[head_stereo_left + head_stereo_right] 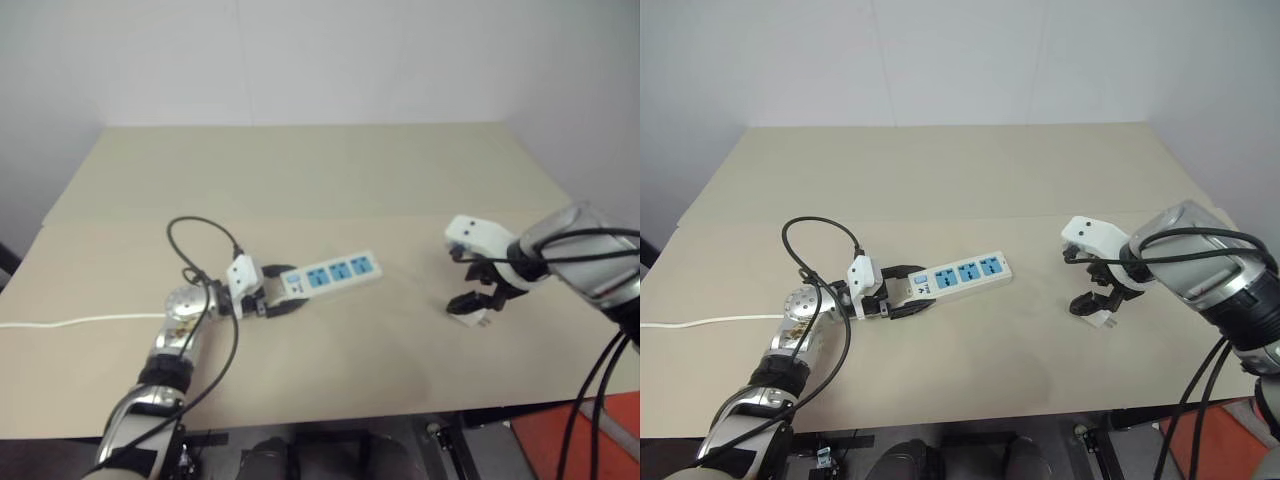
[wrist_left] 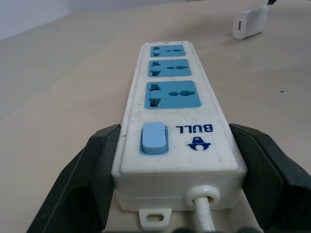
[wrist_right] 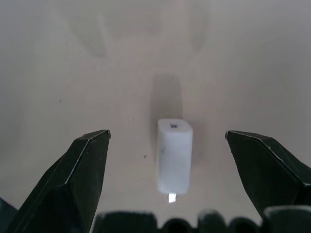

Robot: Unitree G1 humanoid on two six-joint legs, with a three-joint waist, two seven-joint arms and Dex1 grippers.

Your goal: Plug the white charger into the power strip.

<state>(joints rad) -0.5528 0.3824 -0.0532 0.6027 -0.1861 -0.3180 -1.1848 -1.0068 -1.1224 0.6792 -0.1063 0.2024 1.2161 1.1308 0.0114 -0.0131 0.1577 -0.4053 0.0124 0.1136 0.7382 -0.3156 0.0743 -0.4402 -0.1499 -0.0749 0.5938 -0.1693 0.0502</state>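
Nearest the robot, at about 8 o'clock on the tan table [image 1: 330, 170], the left gripper [image 1: 285, 302] lies level and points toward 3 o'clock, its black fingers [image 2: 92, 170] pressed against both long sides of the power strip [image 1: 335, 273] at its switch end. The jaws are closed on the strip, one finger on each side of the blue switch [image 2: 153, 138]. The thin white cord [image 1: 70, 322] leaves that same end between the fingers and trails off toward 9 o'clock, to the table's left edge. The strip runs on from the grip toward 2 o'clock, lying flat with its three blue socket faces [image 2: 172, 93] turned up and unoccupied.

At roughly 4 o'clock, well apart from the strip, the right gripper [image 1: 478, 303] points steeply down over the white charger [image 3: 174, 154]. Its jaws stand wide, one black finger on each side of the charger and neither touching it. The charger lies on its side on the table between them, with a glint of metal prong [image 3: 172, 197] at the end nearer the wrist.

Farther on, from 10 to 2 o'clock, the table runs back to a pale wall [image 1: 330, 60].
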